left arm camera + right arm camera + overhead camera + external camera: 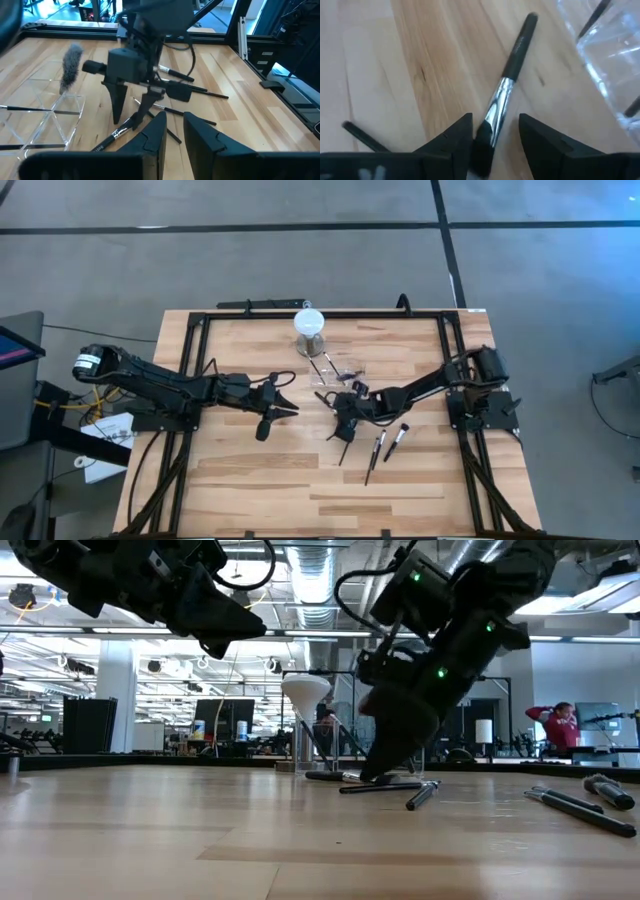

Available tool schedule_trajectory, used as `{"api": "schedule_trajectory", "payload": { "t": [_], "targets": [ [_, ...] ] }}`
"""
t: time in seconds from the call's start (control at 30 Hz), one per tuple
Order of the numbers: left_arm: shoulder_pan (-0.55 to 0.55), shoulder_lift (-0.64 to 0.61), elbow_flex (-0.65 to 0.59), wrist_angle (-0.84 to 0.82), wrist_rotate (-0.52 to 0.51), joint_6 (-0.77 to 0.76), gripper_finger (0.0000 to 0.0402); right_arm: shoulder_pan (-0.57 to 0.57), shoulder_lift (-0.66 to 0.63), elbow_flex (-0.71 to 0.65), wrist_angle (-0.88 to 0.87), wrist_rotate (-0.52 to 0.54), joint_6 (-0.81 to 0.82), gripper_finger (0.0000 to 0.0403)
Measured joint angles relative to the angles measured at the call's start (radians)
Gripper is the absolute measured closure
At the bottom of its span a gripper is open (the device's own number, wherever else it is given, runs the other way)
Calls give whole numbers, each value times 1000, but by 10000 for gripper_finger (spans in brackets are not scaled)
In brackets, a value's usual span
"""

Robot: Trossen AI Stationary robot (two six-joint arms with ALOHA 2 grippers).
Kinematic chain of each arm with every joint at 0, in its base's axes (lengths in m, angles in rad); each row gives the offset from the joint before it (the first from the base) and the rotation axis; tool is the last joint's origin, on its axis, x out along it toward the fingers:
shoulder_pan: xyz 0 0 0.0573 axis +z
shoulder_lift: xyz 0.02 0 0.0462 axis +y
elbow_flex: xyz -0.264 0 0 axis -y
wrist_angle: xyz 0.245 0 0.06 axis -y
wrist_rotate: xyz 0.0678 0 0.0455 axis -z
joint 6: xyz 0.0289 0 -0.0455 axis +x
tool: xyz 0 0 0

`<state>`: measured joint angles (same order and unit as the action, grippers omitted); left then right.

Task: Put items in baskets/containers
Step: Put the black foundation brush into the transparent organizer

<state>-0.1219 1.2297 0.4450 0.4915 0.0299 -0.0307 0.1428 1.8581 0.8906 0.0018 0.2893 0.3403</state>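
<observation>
My right gripper [495, 142] is open and low over the table's middle, pointing down; it also shows in the high view [341, 423]. Its fingers stand on either side of a makeup brush [507, 82] lying flat on the wood, near the dark bristle end and silvery ferrule. The clear container [340, 368] lies just beyond it and holds a few brushes [30, 109], one with a fluffy head [71, 64]. My left gripper [287, 406] is open and empty, held above the table to the left of the container. Other brushes [378, 450] lie on the wood nearby. My right gripper's fingers come from above, pointing down, and straddle the brush across its length at the bristle end [481, 145]. One finger [462, 135] stands close against the bristles; I cannot tell whether it touches. The brush lies flat on the table.
A grey cylinder with a white round top [310, 325] stands at the far edge behind the container. A black frame [190, 360] runs along the table's sides and far edge. Bare wood lies toward the near edge. People show in the room behind [560, 725].
</observation>
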Motion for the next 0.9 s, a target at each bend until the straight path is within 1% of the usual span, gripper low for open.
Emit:
{"api": "schedule_trajectory", "payload": {
  "t": [0.2, 0.27, 0.37, 0.47, 0.5, 0.53, 0.6, 0.67, 0.77, 0.83, 0.9],
  "targets": [
    [0, 0, 0, 1, 0, 0, 339, 4, 94, 11, 67, 68, 16, 261],
    [0, 0, 0, 1, 0, 3, 339, 4, 98, 10, 71, 64, 15, 272],
    [0, 0, 0, 1, 0, 3, 339, 4, 95, 10, 70, 56, 11, 305],
    [0, 0, 0, 0, 0, 3, 339, 8, 93, 8, 79, 34, -4, 356],
    [0, 0, 0, 0, 0, 3, 339, 7, 92, 7, 84, 16, -10, 372],
    [0, 0, 0, 0, 0, 3, 339, 6, 92, 6, 90, -3, -19, 380],
    [0, 0, 0, -6, 0, -3, 339, 8, 94, 4, 109, -18, -41, 380],
    [-4, 4, 0, -33, 8, -17, 339, 15, 98, 0, 143, -22, -56, 371],
    [-13, 36, -12, -68, 23, -38, 339, 21, 103, -2, 204, -28, -64, 363],
    [-23, 79, -35, -62, 20, -48, 339, 21, 106, -2, 228, -35, -71, 370],
    [-24, 132, -51, -37, -3, -52, 338, 21, 106, -2, 236, -43, -80, 382]
  ]
}}
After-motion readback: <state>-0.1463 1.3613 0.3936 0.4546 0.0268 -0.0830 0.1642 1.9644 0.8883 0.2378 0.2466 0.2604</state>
